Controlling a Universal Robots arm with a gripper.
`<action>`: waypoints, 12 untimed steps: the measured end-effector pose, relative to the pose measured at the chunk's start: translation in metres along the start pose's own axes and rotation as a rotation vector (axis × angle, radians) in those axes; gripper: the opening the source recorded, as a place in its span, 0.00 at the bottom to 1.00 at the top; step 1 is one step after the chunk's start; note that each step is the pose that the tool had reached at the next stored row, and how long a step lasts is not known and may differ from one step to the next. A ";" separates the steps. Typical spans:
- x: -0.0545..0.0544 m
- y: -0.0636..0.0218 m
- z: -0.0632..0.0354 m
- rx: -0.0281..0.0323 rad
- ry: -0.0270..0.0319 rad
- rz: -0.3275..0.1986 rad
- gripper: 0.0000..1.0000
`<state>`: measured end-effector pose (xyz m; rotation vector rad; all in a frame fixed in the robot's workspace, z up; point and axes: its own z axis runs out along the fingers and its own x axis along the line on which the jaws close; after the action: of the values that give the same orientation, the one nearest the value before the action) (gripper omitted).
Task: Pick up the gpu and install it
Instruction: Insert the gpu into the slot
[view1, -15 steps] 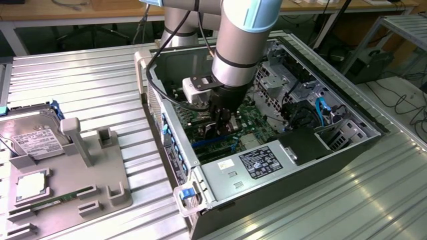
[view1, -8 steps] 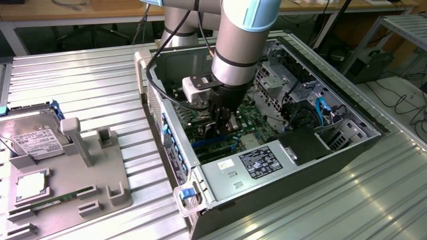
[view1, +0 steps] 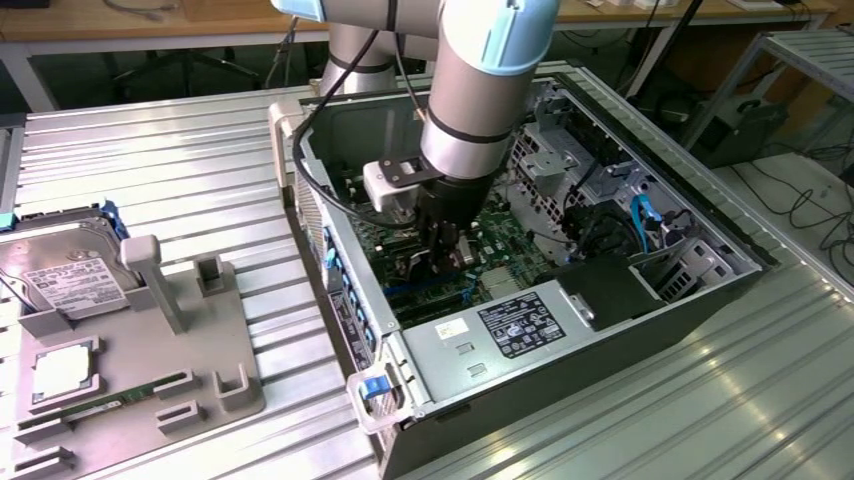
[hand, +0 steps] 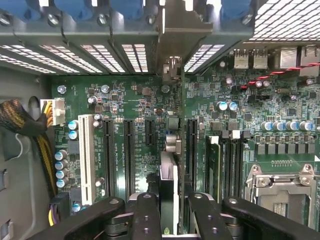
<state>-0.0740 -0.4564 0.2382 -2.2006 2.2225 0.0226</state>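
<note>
As seen at frame centre, pincer (hand: 167, 210) clamped on the gpu (hand: 168, 165) edge-on, held upright above the motherboard (hand: 130, 100) inside the computer case (view1: 641, 310), seemingly to meet a slot.

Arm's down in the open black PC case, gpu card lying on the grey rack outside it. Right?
Not the gpu part. The thin flat gpu card stands edge-on between the jaws, above the green motherboard slots, per the wrist view. The arm is in the black PC case.

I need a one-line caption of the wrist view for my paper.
Gripper holds the gpu edge-on above the motherboard, among its expansion slots, inside the computer case.
</note>
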 end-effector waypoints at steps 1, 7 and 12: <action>0.000 0.0000 0.0014 -0.0003 0.0006 0.000 0.27; 0.000 0.0000 0.0045 -0.0002 -0.0009 0.000 0.27; 0.000 0.0035 0.0123 -0.0011 0.0008 0.000 0.27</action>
<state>-0.0775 -0.4562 0.2259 -2.2019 2.2231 0.0229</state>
